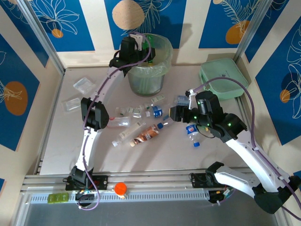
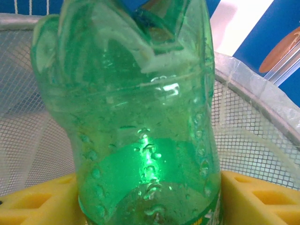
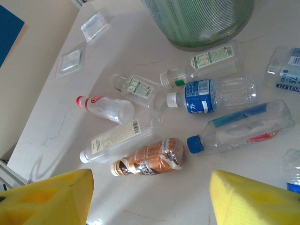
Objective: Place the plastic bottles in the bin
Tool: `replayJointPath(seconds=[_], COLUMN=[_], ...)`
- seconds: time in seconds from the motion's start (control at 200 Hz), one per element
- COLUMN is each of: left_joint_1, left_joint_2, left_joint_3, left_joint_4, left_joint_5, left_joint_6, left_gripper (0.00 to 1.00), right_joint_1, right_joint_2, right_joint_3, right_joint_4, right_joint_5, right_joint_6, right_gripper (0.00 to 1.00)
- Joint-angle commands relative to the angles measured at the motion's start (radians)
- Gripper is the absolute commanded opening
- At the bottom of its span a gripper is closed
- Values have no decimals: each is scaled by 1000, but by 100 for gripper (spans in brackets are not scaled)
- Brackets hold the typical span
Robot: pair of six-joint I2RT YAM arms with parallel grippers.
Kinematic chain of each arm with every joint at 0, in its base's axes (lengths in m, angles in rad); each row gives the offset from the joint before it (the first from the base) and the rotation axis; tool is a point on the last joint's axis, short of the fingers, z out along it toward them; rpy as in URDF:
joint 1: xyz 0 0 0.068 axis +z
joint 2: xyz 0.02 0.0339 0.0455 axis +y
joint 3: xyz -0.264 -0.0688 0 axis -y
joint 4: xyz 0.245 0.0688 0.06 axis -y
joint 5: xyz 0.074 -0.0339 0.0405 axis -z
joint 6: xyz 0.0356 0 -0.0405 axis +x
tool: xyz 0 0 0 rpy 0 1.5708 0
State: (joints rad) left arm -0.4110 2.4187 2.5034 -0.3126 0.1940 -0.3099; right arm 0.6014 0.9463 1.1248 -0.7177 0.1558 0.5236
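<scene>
Green see-through plastic bottle (image 2: 145, 140) is hanging at the rim of the round pale-green mesh bin (image 1: 165, 61) w/ clear liner, sitting between the left gripper's (image 1: 140, 43) yellow pads (image 2: 37, 201). Can't tell if they're clamping or letting go. Right gripper (image 3: 150, 199) is hovering, jaws apart & empty, above other small plastic bottles (image 3: 206, 96) lying on the pale table (image 1: 155, 160).

Bin (image 1: 148, 70): back middle of the worktop (image 1: 164, 157).
Plastic bottles (image 1: 146, 134): lying on the worktop before the bin.
One bottle (image 2: 140, 117): over the bin's mouth.
Trays (image 1: 83, 84): left of the bin.
Square box (image 1: 223, 77): right of the bin.
</scene>
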Motion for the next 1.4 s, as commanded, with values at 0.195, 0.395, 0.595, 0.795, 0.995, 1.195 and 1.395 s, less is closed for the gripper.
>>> replayJointPath(seconds=[0.195, 0.395, 0.595, 0.795, 0.995, 1.195, 1.395], left_joint_1=[-5, -6, -23, -86, -171, -232, -286], left_joint_2=[-165, -247, -404, -603, -883, -1116, -1259], left_joint_3=[-58, -65, -170, -326, -675, -946, -1208], left_joint_4=[-10, -47, -64, -203, -205, -276, -320], left_joint_5=[-38, -36, -42, -118, -178, -150, -43], left_joint_6=[21, 26, 20, -4, -30, -41, -46], left_gripper=[73, 73, 72, 72, 71, 69, 70], right_joint_1=[1, 6, 6, 3, 0, -42, -153], right_joint_2=[-47, -75, -98, -124, -118, -94, -10], right_joint_3=[42, 61, 106, 122, 134, 109, 43], right_joint_4=[-3, -19, -59, -101, -168, -236, -281], right_joint_5=[-22, -17, -5, 19, 77, 94, 18], right_joint_6=[-10, -14, -36, -62, -82, -64, -47], right_gripper=[67, 67, 67, 67, 67, 67, 67])
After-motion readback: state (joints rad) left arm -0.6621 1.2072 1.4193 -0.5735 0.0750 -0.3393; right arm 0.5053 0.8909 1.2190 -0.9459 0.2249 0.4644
